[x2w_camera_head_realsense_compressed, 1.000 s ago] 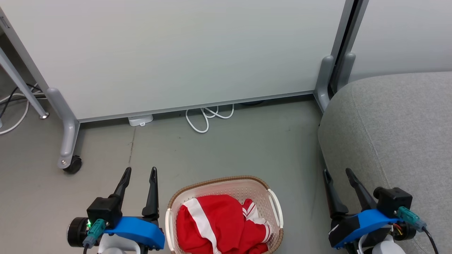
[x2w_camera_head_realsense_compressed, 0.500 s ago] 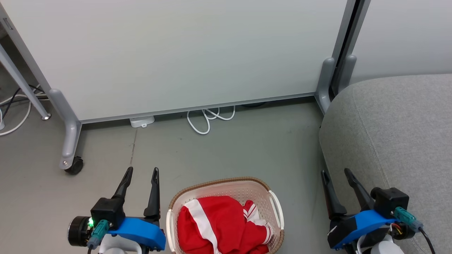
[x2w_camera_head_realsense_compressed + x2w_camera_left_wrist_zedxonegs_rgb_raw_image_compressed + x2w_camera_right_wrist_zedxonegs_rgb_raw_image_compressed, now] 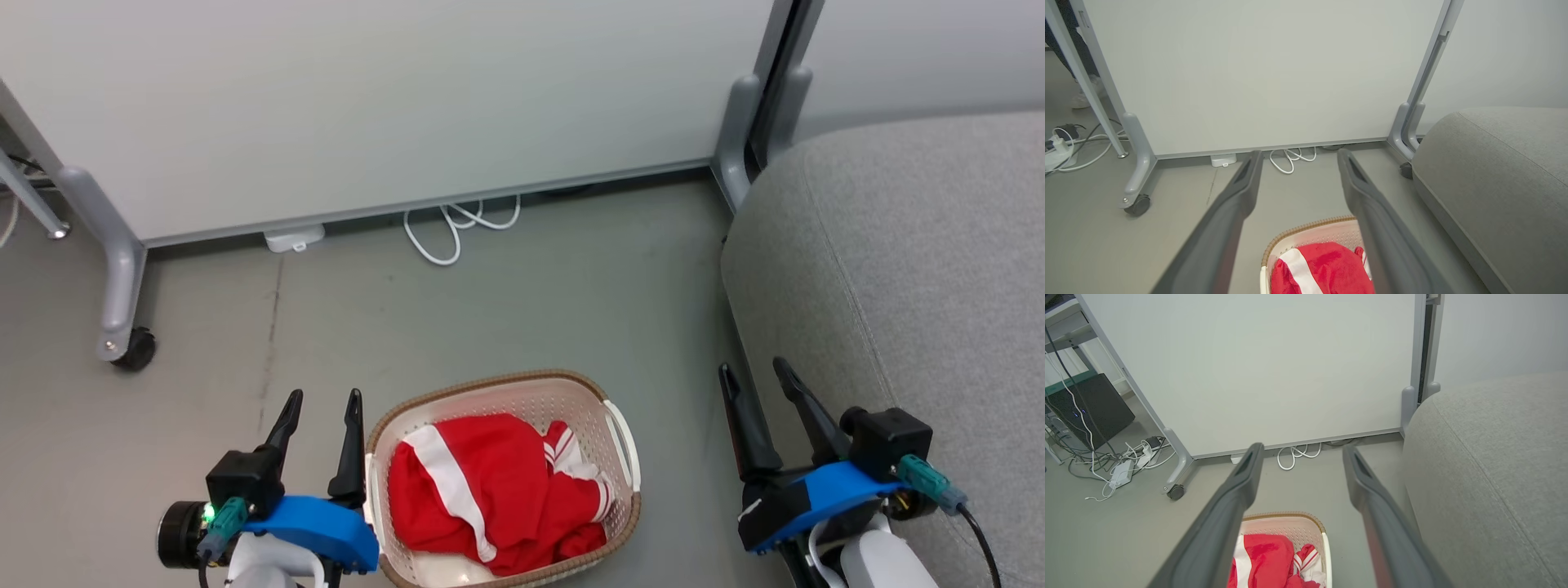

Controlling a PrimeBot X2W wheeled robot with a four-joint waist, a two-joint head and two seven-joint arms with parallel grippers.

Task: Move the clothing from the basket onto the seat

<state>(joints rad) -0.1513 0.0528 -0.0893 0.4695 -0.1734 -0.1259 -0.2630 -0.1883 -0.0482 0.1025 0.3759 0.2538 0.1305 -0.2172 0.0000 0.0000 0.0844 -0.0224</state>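
— Where was the clothing [image 3: 490, 490]?
— Heaped in the basket [image 3: 490, 380], just right of the left gripper [image 3: 324, 396], which stood spread wide, empty.
— The right gripper [image 3: 751, 367]?
— Spread too, holding nothing, beside the seat [image 3: 898, 269].

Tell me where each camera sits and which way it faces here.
Head view: on the head, looking forward and down at the basket of clothing; left gripper lower left, right gripper lower right.
Left wrist view: on the left wrist, looking along its open fingers toward the white panel.
Right wrist view: on the right wrist, along its open fingers; seat at right.
Both wrist views share the basket.
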